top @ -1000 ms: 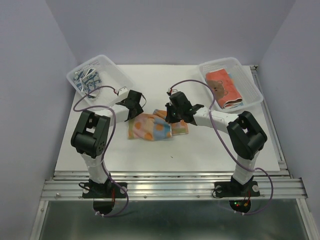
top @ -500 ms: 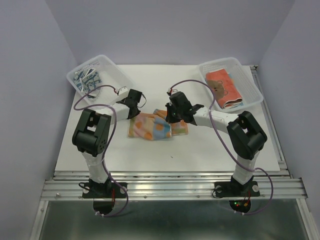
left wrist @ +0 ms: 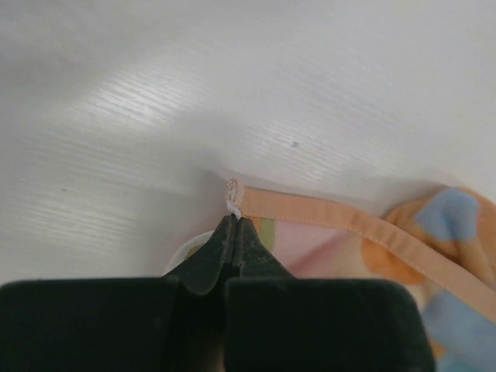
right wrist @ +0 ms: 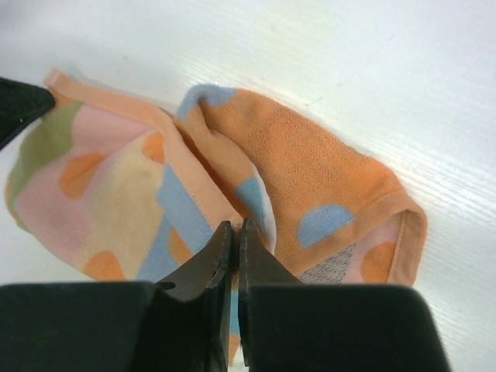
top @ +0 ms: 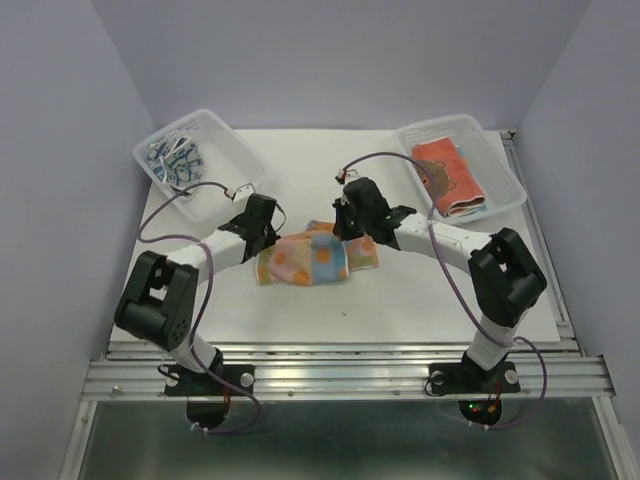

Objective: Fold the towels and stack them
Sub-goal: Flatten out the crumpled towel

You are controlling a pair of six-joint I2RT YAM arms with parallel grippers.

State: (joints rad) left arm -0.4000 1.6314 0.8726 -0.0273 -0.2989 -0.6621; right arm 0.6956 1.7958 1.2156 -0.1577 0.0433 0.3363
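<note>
Though seemingly crumpled, orange dotted towel (top: 305, 258).

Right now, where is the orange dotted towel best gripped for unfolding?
At a hemmed corner, low from the side: the towel lies crumpled, but its corners stick out flat. The left gripper pinches one corner this way; the right gripper pinches a folded edge.

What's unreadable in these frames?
- Right wrist: how many layers of the towel the right tool pinches; its tips cover the fold.
- Left wrist: most of the towel, cut off at the edge; the left tool covers its corner.
- Top view: both tools' tips, hidden by their own bodies.
- Top view: cloths in the left basket, too small to count.
</note>
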